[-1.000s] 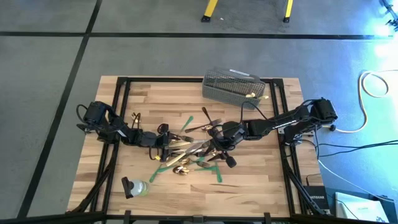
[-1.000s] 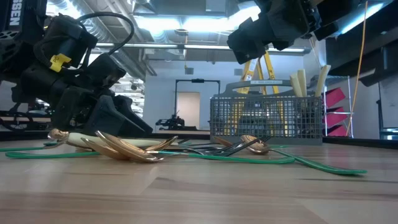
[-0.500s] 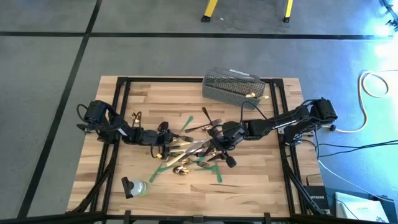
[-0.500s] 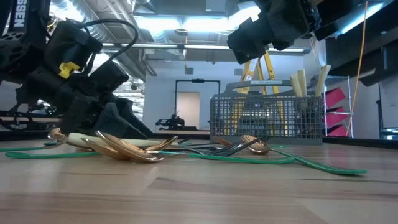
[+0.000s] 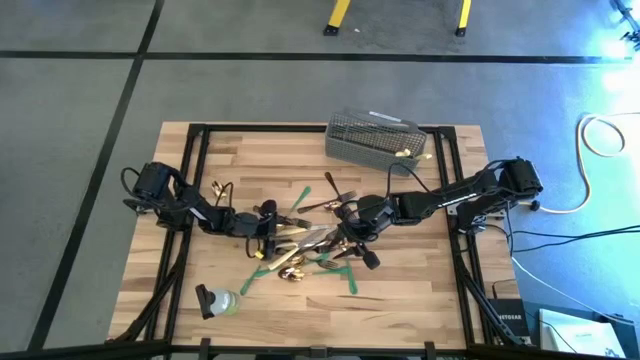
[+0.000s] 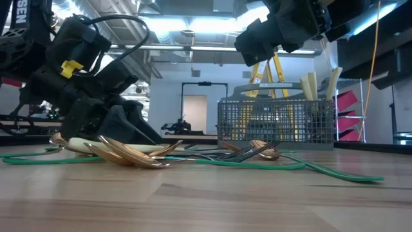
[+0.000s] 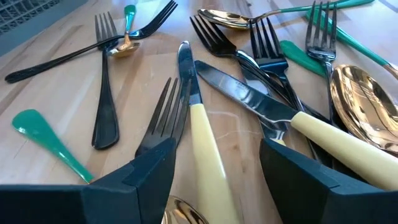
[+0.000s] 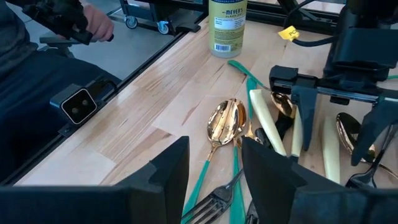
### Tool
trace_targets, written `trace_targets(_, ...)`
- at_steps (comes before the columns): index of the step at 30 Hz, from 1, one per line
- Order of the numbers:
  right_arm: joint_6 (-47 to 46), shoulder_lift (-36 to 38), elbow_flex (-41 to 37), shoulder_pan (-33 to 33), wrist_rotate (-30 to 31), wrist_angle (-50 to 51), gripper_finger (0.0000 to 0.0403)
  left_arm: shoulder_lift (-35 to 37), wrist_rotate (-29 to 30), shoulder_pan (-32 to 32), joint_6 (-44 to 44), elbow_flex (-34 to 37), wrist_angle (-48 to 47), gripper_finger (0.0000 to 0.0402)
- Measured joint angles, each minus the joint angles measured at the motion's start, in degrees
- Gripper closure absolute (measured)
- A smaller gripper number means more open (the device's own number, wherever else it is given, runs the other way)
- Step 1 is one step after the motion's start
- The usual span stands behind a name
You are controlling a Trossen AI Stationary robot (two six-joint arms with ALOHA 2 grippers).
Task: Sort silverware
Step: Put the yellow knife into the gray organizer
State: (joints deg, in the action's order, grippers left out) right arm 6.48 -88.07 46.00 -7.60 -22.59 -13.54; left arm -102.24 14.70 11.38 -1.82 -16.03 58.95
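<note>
The silverware point(image 5: 305, 240) lies in a loose pile mid-table: gold spoons point(image 8: 227, 121), dark forks point(image 7: 106, 93) and cream-handled knives. My left gripper point(image 5: 268, 232) is open and low at the pile's left side. Its fingers stand on either side of one knife's cream handle point(image 7: 202, 137), which lies flat on the wood. I cannot tell whether they touch it. A second knife point(image 7: 329, 140) lies by the other finger. My right gripper point(image 5: 352, 238) is open, with nothing between its fingers point(image 8: 168, 168). It hangs well above the pile's right side, seen high up in the low view point(image 6: 257, 42).
A grey wire basket point(image 5: 378, 140) stands at the far edge with cream knife handles point(image 6: 318, 84) sticking up from it. Green spoon and fork handles point(image 5: 345, 275) lie among the cutlery. A bottle point(image 5: 222, 300) lies near the front left. A person point(image 8: 25, 62) is beside the table.
My left gripper has edged a little farther into the cutlery pile, toward the table's right, and its wrist has tipped slightly. It stays open.
</note>
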Motion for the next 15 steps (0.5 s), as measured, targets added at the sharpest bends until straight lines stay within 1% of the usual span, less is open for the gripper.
trace_targets(7, 0.0, 0.0, 0.0, -0.02, 0.0, 0.0, 0.0272, 0.0, -0.27, -0.07, 1.65, -0.05, -2.34, 0.0182)
trace_targets(15, 0.0, 0.0, 0.0, -0.01, -0.01, 0.0, 0.0272, -0.02, -0.83, -0.02, 1.81, 0.02, -2.57, 0.0182)
